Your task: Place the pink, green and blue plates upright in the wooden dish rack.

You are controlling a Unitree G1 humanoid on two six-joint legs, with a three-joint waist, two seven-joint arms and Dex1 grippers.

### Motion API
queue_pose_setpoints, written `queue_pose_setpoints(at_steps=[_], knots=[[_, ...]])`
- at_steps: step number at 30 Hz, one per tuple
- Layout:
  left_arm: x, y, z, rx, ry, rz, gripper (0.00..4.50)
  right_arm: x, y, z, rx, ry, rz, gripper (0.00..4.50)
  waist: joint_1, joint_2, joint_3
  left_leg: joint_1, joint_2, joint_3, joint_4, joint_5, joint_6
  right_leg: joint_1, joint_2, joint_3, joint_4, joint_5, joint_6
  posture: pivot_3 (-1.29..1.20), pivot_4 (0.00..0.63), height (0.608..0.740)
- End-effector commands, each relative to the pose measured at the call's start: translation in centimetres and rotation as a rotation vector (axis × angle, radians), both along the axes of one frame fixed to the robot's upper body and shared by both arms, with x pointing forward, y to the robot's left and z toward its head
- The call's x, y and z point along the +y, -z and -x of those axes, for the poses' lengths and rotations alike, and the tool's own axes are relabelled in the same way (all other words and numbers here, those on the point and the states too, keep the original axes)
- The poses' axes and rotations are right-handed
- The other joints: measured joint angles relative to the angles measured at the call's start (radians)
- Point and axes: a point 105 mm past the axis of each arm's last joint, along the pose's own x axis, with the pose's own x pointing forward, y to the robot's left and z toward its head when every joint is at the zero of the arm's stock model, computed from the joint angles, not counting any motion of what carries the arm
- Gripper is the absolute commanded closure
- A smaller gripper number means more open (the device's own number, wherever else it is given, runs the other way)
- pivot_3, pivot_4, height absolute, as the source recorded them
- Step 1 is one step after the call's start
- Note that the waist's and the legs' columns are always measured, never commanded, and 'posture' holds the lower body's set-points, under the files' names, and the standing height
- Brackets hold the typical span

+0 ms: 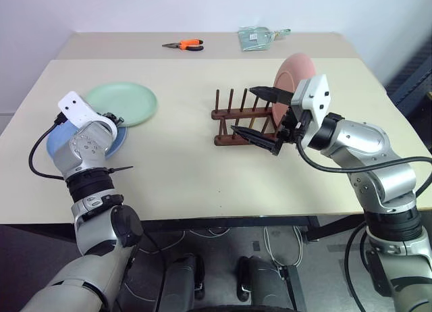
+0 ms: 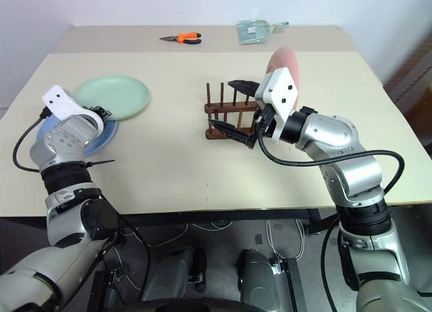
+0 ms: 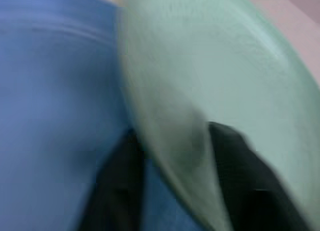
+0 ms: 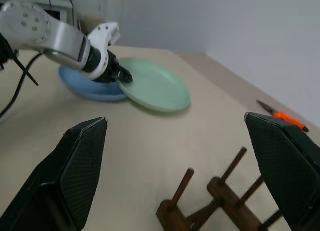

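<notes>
The green plate [image 1: 121, 101] lies flat at the table's left, its near rim overlapping the blue plate [image 1: 118, 142] beside it. My left gripper [image 1: 111, 117] is closing on that green rim; in the left wrist view the rim [image 3: 215, 66] runs between the two black fingers [image 3: 120, 191], above the blue plate [image 3: 55, 91]. The pink plate [image 1: 293, 69] stands upright at the right end of the wooden dish rack [image 1: 226, 114]. My right gripper [image 1: 241, 109] hangs open and empty just in front of the rack, its fingers [image 4: 75, 161] spread wide.
Orange-handled pliers [image 1: 185, 45] and a clear greenish packet [image 1: 256, 37] lie on the far table behind. Bare tabletop [image 1: 175, 136] stretches between the flat plates and the rack. The table's front edge [image 1: 223, 217] runs near my arms.
</notes>
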Motion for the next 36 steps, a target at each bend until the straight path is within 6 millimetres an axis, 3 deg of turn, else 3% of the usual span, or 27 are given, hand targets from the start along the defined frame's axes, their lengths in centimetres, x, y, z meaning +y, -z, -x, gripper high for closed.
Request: queue_pose_setpoints(at_steps=[1, 7, 12, 18, 21, 27, 28, 31, 34, 36], knots=[[-0.8, -4.8, 0.9, -0.265, 0.053, -0.056, 4.46, 0.5, 0.4, -0.1, -0.035, 0.022, 0.065, 0.00, -0.001, 0.000, 0.000, 0.000, 0.000, 0.000, 0.000, 0.000, 0.000, 0.000, 0.000, 0.000, 0.000, 0.000, 0.000, 0.00, 0.150, 0.740], [-6.1, -7.3, 4.2, -0.424, 0.262, -0.145, 4.46, 2.8, 1.1, -0.6, -0.207, 0.023, 0.209, 0.00, -0.001, -0.001, 0.000, 0.000, 0.000, 0.000, 0.000, 0.000, 0.000, 0.000, 0.000, 0.002, 0.000, 0.000, 0.000, 0.00, 0.150, 0.740], [-13.1, -9.0, 7.4, -0.502, 0.480, -0.149, 4.46, 6.2, 1.7, -1.2, -0.350, -0.024, 0.285, 0.00, 0.002, -0.001, 0.001, 0.000, 0.000, 0.000, 0.000, 0.000, -0.001, 0.000, 0.000, 0.002, 0.000, 0.000, 0.000, 0.00, 0.150, 0.740], [-16.2, -9.6, 9.3, -0.528, 0.587, -0.065, 4.46, 7.7, 2.2, -2.1, -0.449, -0.035, 0.342, 0.00, -0.003, -0.001, 0.001, 0.001, 0.000, 0.000, 0.000, 0.001, -0.001, 0.001, 0.000, 0.002, 0.000, 0.000, 0.000, 0.00, 0.150, 0.740], [-16.7, -9.8, 9.8, -0.540, 0.629, -0.059, 4.50, 7.2, 1.8, -3.1, -0.477, 0.008, 0.355, 0.84, -0.005, -0.001, 0.001, 0.001, 0.000, 0.000, 0.000, 0.001, -0.001, 0.001, 0.001, 0.002, 0.000, 0.000, 0.000, 0.00, 0.150, 0.740], [-16.9, -9.4, 9.8, -0.537, 0.670, -0.017, 4.50, 5.9, 1.1, -3.6, -0.539, 0.062, 0.360, 3.83, -0.004, -0.001, 0.001, 0.001, 0.000, 0.000, 0.000, 0.001, -0.001, 0.001, 0.001, 0.002, 0.000, 0.000, 0.000, 0.00, 0.150, 0.740], [-16.8, -9.3, 9.8, -0.537, 0.672, -0.010, 3.69, 5.8, 1.0, -3.6, -0.538, 0.066, 0.354, 4.41, -0.004, -0.001, 0.001, 0.001, 0.000, 0.000, 0.000, 0.001, -0.001, 0.001, 0.001, 0.002, 0.000, 0.000, 0.000, 0.00, 0.150, 0.740], [-16.4, -8.5, 9.9, -0.523, 0.679, -0.022, 2.38, 5.6, 0.9, -3.6, -0.551, 0.081, 0.356, 4.50, -0.004, -0.001, 0.001, 0.001, 0.000, 0.000, 0.000, 0.001, -0.001, 0.001, 0.001, 0.002, 0.000, 0.000, 0.000, 0.00, 0.150, 0.740], [-11.2, -9.5, 8.6, -0.581, 0.434, 0.046, 0.83, 4.4, 0.2, -3.6, -0.543, 0.126, 0.323, 4.50, -0.004, -0.001, 0.001, 0.001, 0.000, 0.000, 0.000, 0.001, -0.001, 0.001, 0.001, 0.002, 0.000, 0.000, 0.000, 0.00, 0.150, 0.740], [-8.6, -9.5, 8.2, -0.572, 0.338, -0.037, 0.83, 3.5, -0.6, -3.7, -0.513, 0.154, 0.271, 4.50, -0.004, -0.001, 0.001, 0.001, 0.000, -0.001, 0.000, 0.001, -0.001, 0.001, 0.001, 0.002, 0.000, 0.000, -0.001, 0.00, 0.150, 0.740]])
